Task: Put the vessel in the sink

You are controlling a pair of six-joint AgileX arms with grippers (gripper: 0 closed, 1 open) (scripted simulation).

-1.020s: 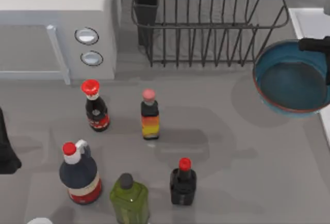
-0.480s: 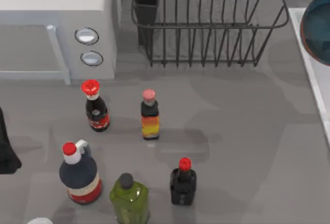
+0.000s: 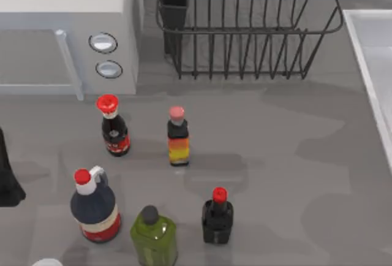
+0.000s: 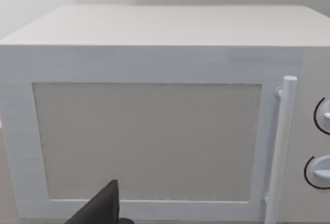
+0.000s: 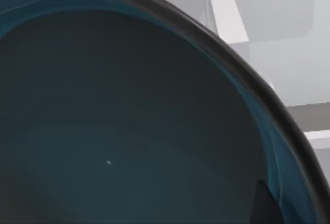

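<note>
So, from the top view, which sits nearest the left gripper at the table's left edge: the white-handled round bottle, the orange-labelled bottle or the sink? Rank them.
1. White-handled round bottle, front left, closest to the left gripper.
2. Orange-labelled bottle, mid-table.
3. Sink, far right edge.

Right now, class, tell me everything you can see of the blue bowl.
The blue bowl shows in the right wrist view, very close to the camera. Its inside is a dark blue glaze, smooth and shiny, with faint rings and nothing in it. A thin darker rim curves across the picture, with a brighter blue band just under it. Behind the rim lie the pale walls and raised edge of the sink. What holds the bowl cannot be made out.
</note>
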